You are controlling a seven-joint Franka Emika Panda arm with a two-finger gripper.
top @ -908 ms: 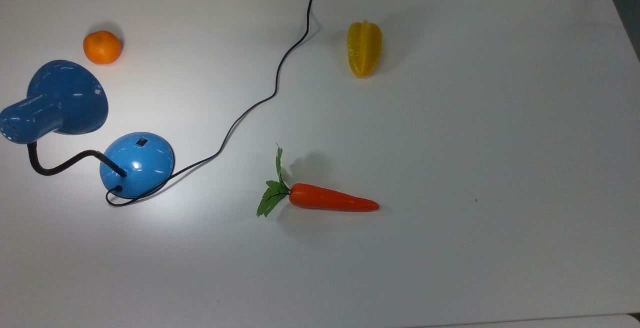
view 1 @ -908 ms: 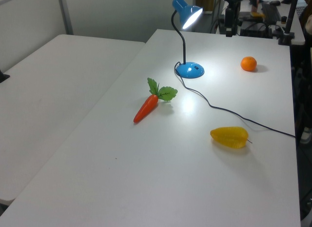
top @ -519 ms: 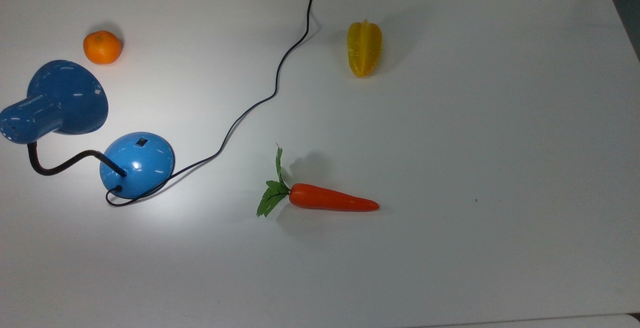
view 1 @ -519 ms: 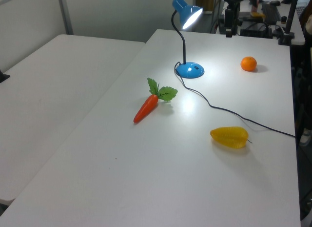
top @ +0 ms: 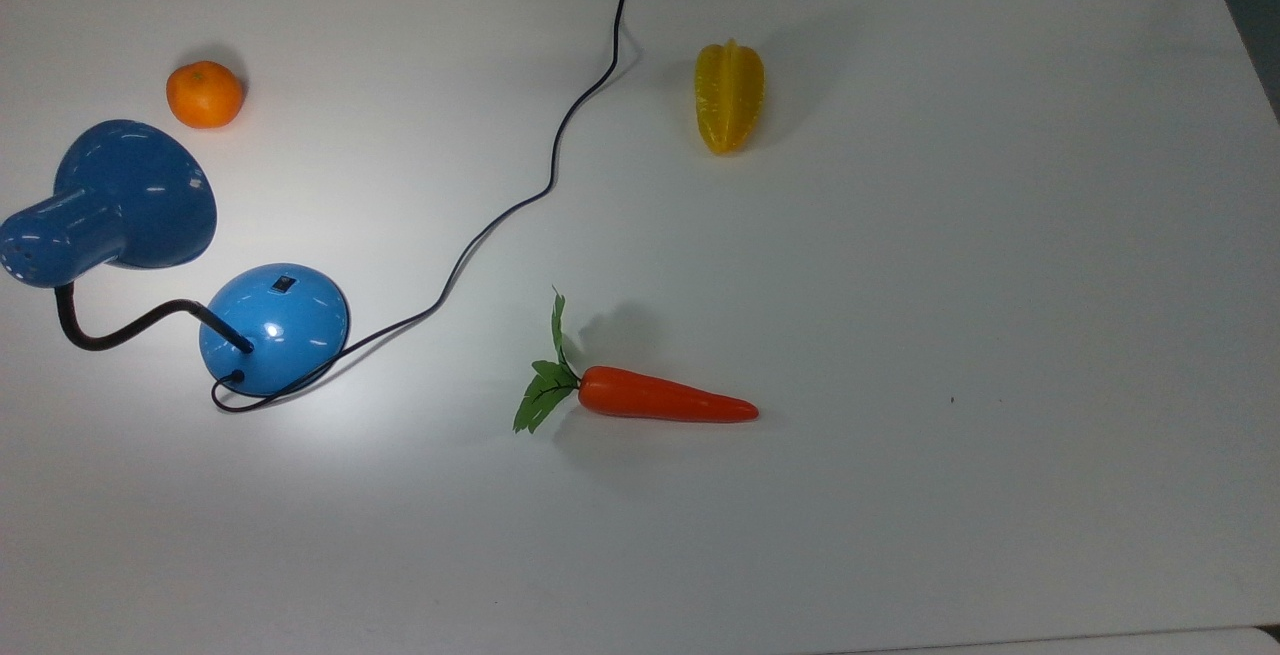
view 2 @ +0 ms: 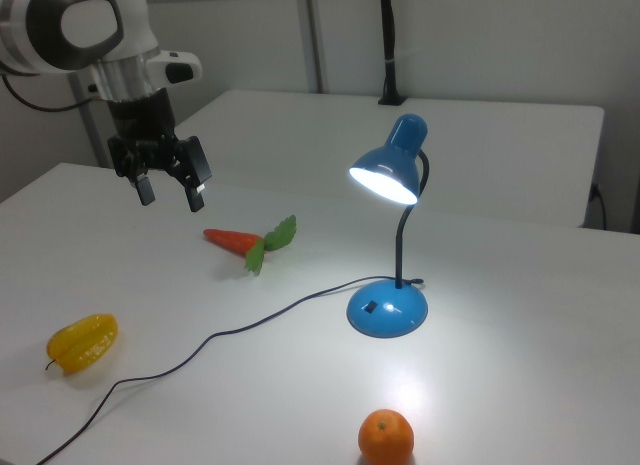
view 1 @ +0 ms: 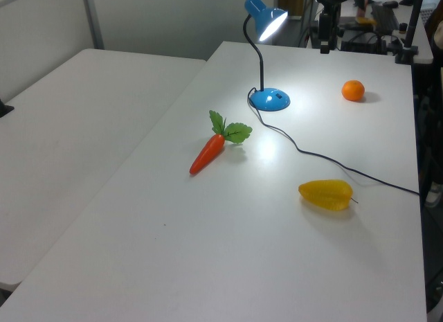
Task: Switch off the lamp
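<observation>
The blue lamp (top: 274, 327) stands at the top view's left, its shade (top: 125, 197) on a black gooseneck and a small black switch (top: 285, 284) on the domed base. It is lit: the shade (view 2: 384, 178) glows and a bright patch lies on the table. In the left view the lamp (view 1: 269, 98) stands at the far end. My gripper (view 2: 172, 196) hangs open above the table at the right view's left, well away from the lamp (view 2: 388, 307), with nothing between its fingers.
A carrot (top: 650, 400) lies mid-table, a yellow starfruit (top: 729, 96) further back and an orange (top: 204, 93) behind the lamp. The lamp's black cord (top: 545, 190) snakes across the white table (top: 1000, 235) to its far edge.
</observation>
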